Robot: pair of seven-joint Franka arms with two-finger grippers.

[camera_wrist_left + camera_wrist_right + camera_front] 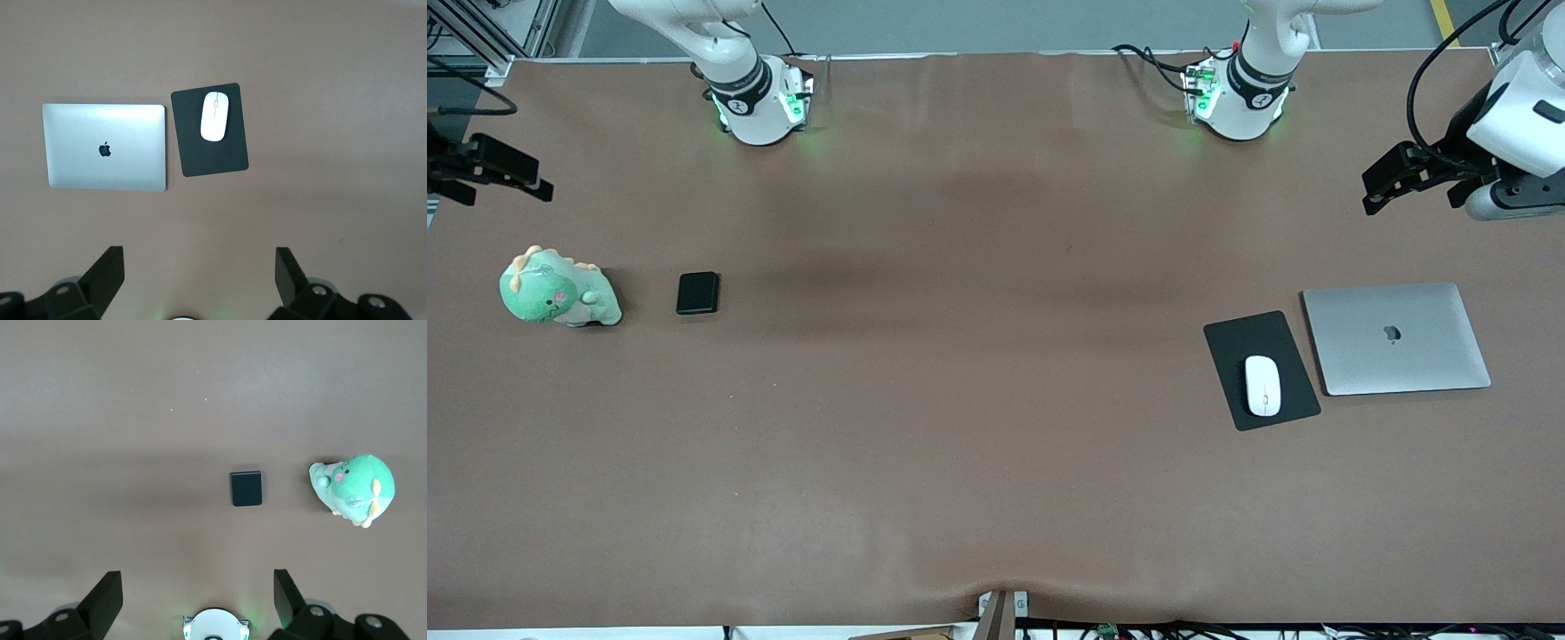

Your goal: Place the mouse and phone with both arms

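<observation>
Jaws: you see both pairs spread wide and holding nothing; each wrist view shows two black fingers (103, 277) (103, 597) with bare table between them.
Table (978, 444): you have a brown cloth-covered surface carrying everything, with both arm bases lit green along its edge farthest from the front camera.
Left gripper (1392, 182): yours hangs high over the left arm's end of the table, above the cloth just past the laptop toward the bases. Its own wrist view (197, 277) looks straight down on the laptop, pad and mouse.
Right gripper (489, 169): it hangs over the right arm's end, only partly inside the front view. Its wrist view (193, 597) looks down on the phone and the toy.
Laptop (1396, 338) (105, 147): silver, lid closed, flat, just beside the mouse pad toward the left arm's end.
Mouse pad (1261, 369) (210, 130): black, flat, slightly skewed against the laptop's edge, with a narrow gap between them.
Plush toy (559, 289) (353, 487): a green dinosaur near the right arm's end; you see its pink cheek best from the right wrist.
Mouse (1263, 385) (215, 116): white, resting on the pad, in the pad's half nearer the front camera.
Phone (697, 292) (246, 488): black, flat on the cloth beside the toy, apart from it, well apart from the mouse.
</observation>
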